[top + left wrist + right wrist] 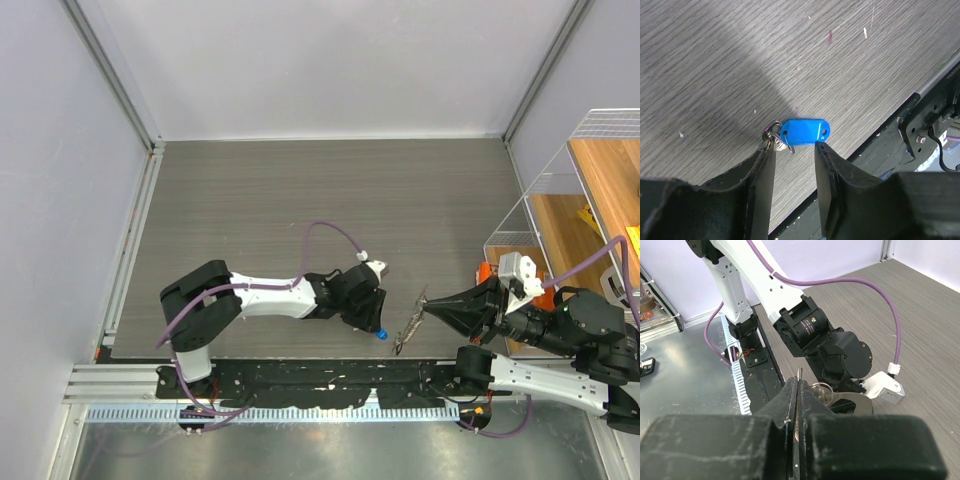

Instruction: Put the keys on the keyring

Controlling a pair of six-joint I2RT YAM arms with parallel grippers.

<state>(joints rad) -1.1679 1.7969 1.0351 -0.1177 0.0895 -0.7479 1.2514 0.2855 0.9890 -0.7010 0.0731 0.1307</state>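
While the right jaws pinch the keyring (408, 325), the left jaws stand apart over the blue key (804, 131), at the ring's nine o'clock.

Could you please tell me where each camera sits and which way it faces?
Top external: overhead, looking down at the grey wood-grain table; left arm and right arm show.
Left wrist: close above the table, looking down at the blue plastic-headed key; open left end effector below.
Right wrist: well above the table, facing the left arm; right end effector shut on the silvery wire keyring.
Shared: top and left wrist both show the blue key.
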